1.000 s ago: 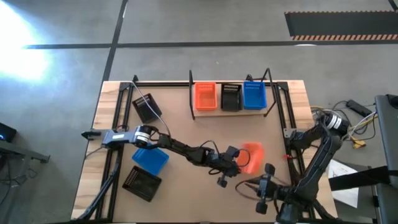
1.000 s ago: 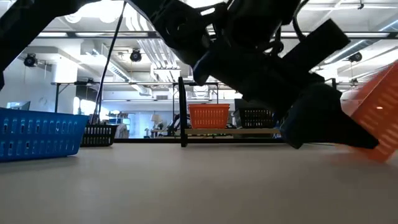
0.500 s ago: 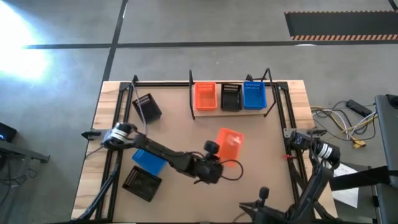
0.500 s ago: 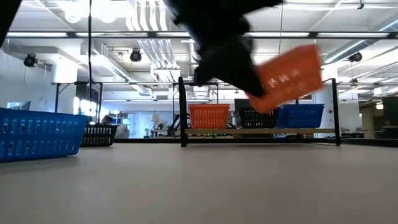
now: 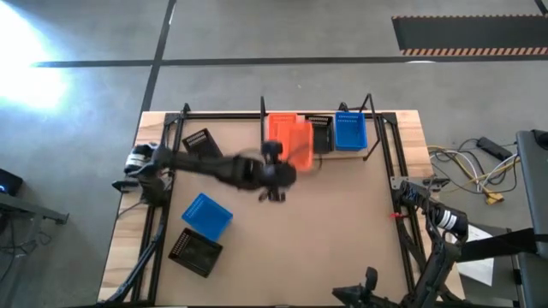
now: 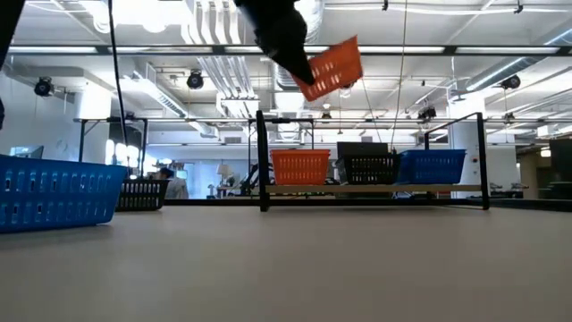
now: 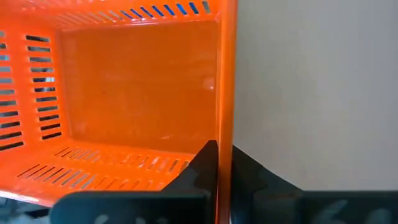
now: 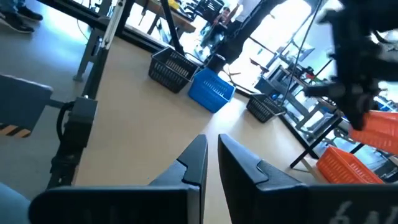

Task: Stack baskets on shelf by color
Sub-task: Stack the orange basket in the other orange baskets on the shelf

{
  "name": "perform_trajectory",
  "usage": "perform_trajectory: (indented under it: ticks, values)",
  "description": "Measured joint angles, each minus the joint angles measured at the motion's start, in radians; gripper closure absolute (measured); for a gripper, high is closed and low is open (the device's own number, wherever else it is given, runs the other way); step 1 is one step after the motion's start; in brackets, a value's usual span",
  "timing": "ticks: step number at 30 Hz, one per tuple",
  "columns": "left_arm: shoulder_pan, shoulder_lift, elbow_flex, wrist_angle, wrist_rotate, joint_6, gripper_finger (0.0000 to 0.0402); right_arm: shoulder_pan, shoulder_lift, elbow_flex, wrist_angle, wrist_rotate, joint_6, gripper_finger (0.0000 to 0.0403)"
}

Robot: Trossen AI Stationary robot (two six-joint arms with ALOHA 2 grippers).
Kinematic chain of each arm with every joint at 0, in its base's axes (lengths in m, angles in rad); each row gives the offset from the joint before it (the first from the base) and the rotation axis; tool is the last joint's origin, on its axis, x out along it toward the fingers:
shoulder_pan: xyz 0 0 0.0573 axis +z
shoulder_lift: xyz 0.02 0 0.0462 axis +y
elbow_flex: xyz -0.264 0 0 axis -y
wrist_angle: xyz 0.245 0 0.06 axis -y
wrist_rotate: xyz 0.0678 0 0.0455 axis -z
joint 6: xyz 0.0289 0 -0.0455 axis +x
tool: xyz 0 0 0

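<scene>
My left gripper (image 5: 282,167) is shut on an orange basket (image 5: 298,152), held high in the air (image 6: 331,67) and tilted, just near of the shelf (image 6: 447,189). On the shelf board stand an orange basket (image 6: 299,167), a black one (image 6: 368,167) and a blue one (image 6: 432,166), each on its base. Three more rest on the table at the left: a black basket (image 5: 199,145), a blue one (image 5: 205,214) and another black one (image 5: 195,252). My right gripper (image 8: 210,149) is shut and waits at the table's near right corner (image 5: 368,278). My left gripper pinches one side wall of the orange basket at its rim (image 7: 225,134), one finger inside (image 7: 206,163) the hollow and one outside (image 7: 245,168). The basket is lifted clear of the table, tilted, and sticks out beyond the fingers toward the shelf.
Black rails (image 5: 390,162) run along the tabletop's left, right and far sides. The shelf's thin black uprights (image 6: 261,161) rise at both ends of the board. The table's middle and near right parts show a bare tan surface.
My left gripper has carried the orange basket from the table's near right part, where it stood low and tipped, up and toward the far edge, to just before the shelf's orange basket. My right arm has drawn back toward the near right corner.
</scene>
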Motion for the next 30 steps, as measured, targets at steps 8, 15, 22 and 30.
perform_trajectory:
  ticks: [8,15,22,30]
  values:
    - [0.230,0.014,0.011,-0.037,0.179,0.066,0.0402,0.000,-0.003,-0.001,0.000,0.000,0.000,0.0371]
    - [0.273,0.016,0.010,-0.046,0.188,0.118,0.0402,0.000,-0.003,-0.002,0.000,0.000,0.000,0.0371]
    - [0.274,0.017,0.006,-0.042,0.212,0.135,0.0402,0.000,-0.003,-0.002,0.000,0.000,0.000,0.0371]
    - [0.274,0.017,-0.033,-0.009,0.212,0.135,0.0402,0.000,-0.004,-0.002,0.000,-0.001,0.001,0.0371]
